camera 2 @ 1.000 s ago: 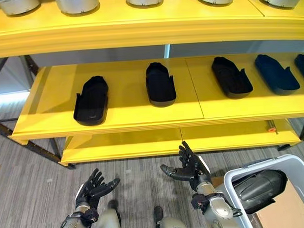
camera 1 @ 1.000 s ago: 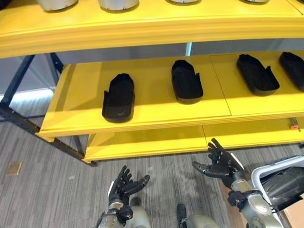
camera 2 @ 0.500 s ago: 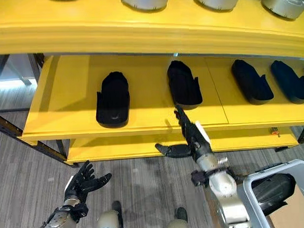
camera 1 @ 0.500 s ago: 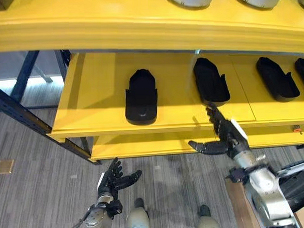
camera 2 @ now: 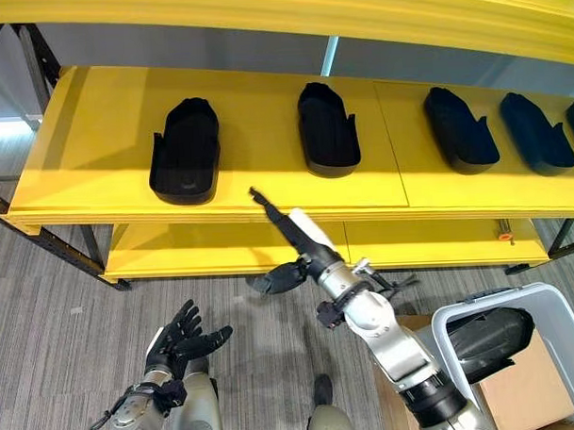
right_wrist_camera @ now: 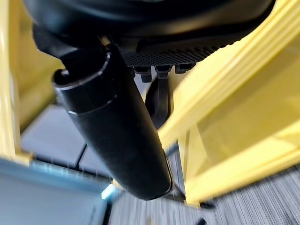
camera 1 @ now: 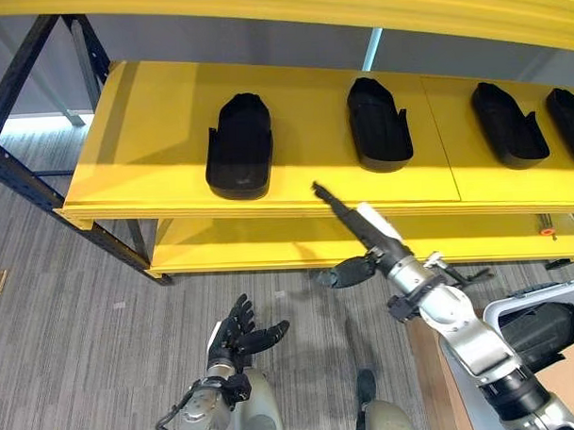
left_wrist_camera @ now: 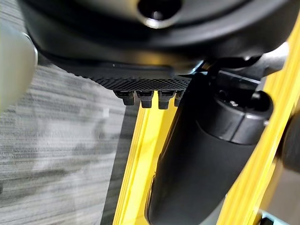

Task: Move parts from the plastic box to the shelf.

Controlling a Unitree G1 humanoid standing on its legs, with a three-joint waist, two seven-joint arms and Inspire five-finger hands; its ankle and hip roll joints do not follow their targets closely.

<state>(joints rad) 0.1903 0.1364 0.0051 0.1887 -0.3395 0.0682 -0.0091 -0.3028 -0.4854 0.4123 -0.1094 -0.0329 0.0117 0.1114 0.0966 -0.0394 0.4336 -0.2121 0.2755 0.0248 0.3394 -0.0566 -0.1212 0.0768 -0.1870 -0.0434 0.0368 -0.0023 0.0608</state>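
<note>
Black, shoe-shaped parts (camera 1: 239, 146) are laid on the yellow shelf (camera 1: 152, 144); another part (camera 2: 485, 340) is half hidden in the plastic box (camera 2: 442, 327). The right hand (camera 1: 368, 236) is stretched flat by the shelf edge, and the left hand (camera 1: 239, 335) is spread empty.

We see grey striped carpet (camera 1: 75, 354) across the lower frame, a dark metal frame leg (camera 1: 41, 191) slanting at upper left, and a grey wall (camera 1: 262, 41) along the top.
</note>
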